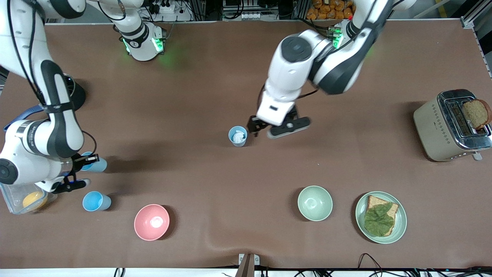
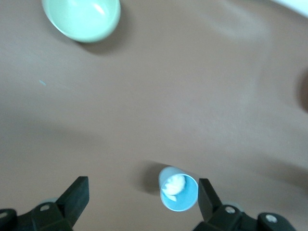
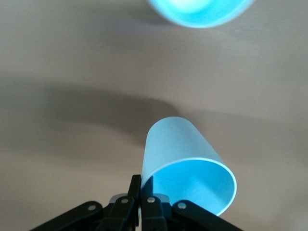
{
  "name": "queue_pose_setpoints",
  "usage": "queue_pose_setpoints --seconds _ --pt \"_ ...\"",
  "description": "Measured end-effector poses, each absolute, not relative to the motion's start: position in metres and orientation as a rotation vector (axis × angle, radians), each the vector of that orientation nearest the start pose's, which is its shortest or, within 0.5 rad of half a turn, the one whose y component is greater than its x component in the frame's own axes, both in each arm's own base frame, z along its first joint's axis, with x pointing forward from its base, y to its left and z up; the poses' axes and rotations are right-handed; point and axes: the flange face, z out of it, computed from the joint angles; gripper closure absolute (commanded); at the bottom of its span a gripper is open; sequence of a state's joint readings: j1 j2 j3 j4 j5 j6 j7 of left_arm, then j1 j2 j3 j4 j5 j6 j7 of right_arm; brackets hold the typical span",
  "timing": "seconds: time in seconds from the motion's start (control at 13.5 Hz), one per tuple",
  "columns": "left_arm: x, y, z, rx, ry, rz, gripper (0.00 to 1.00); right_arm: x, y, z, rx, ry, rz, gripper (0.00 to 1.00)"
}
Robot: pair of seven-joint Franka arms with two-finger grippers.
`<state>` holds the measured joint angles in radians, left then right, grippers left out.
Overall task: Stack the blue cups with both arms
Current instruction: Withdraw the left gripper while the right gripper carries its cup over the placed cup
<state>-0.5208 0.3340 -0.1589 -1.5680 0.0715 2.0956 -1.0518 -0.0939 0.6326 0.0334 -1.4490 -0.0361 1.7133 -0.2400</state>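
A blue cup (image 1: 238, 136) with something white inside stands upright mid-table. My left gripper (image 1: 269, 127) hangs open above it. In the left wrist view this cup (image 2: 178, 188) stands free close to one finger, and the left gripper (image 2: 143, 199) holds nothing. Toward the right arm's end, my right gripper (image 1: 87, 159) is shut on the rim of a second, tilted blue cup (image 1: 95, 164). The right wrist view shows the right gripper (image 3: 142, 188) pinching that cup's (image 3: 185, 163) wall. I cannot tell whether its base touches the table. A third blue cup (image 1: 96, 201) stands nearer the camera.
A pink bowl (image 1: 152, 222) and a pale green bowl (image 1: 314, 202) sit near the front edge, beside a plate (image 1: 399, 227) with bread and lettuce. A toaster (image 1: 434, 127) holding a slice stands at the left arm's end. A clear container (image 1: 11, 202) lies under the right arm.
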Motion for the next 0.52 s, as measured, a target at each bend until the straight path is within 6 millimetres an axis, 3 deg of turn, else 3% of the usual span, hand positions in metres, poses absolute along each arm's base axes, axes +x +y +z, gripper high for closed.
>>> queue_pose_setpoints --seconds 0.3,0.52 --pt "0.557 -0.284 0.552 -3.135 -0.389 -0.176 0.00 0.661 0.070 0.350 -3.014 -0.100 0.606 1.00" --pt "0.553 -0.193 0.598 -3.092 -0.282 -0.112 0.00 0.646 0.158 0.375 -3.020 0.053 0.616 1.00"
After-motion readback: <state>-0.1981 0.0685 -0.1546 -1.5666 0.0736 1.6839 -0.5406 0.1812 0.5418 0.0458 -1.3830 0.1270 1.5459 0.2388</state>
